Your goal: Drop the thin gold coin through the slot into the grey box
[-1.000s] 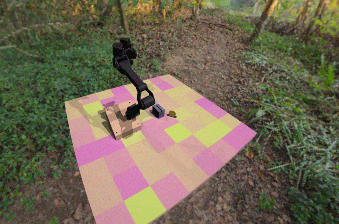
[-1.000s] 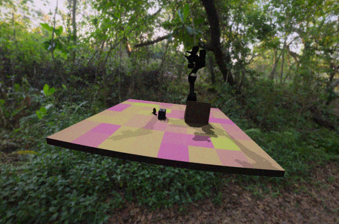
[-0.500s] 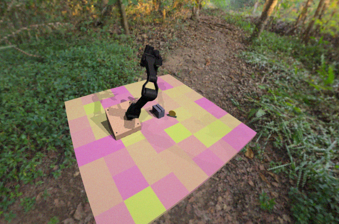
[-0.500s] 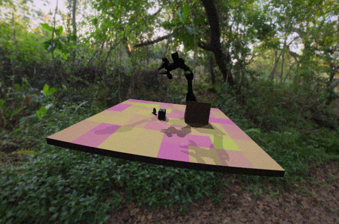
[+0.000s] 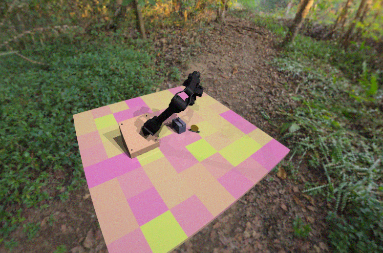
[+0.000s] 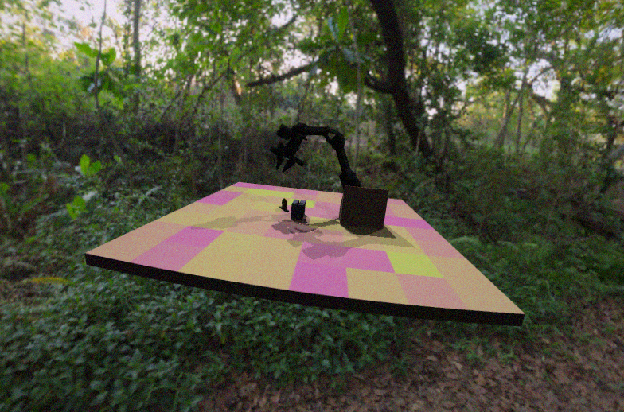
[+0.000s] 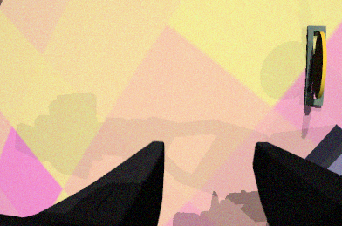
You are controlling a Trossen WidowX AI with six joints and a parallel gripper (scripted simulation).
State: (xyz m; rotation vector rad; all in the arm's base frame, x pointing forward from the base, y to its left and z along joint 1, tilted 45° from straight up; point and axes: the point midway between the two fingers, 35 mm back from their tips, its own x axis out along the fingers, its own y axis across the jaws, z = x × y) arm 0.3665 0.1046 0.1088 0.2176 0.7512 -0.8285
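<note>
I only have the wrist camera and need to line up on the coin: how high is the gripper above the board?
Observer: In the exterior view the gripper hangs well above the board, open and touching nothing.
Operator: Is the grey corner at my lower right the box?
Observer: Yes. In the top view the grey box stands between the coin and the arm's base block.
Operator: Do coin and box touch?
Observer: No. The top view shows a strip of board between them.
</note>
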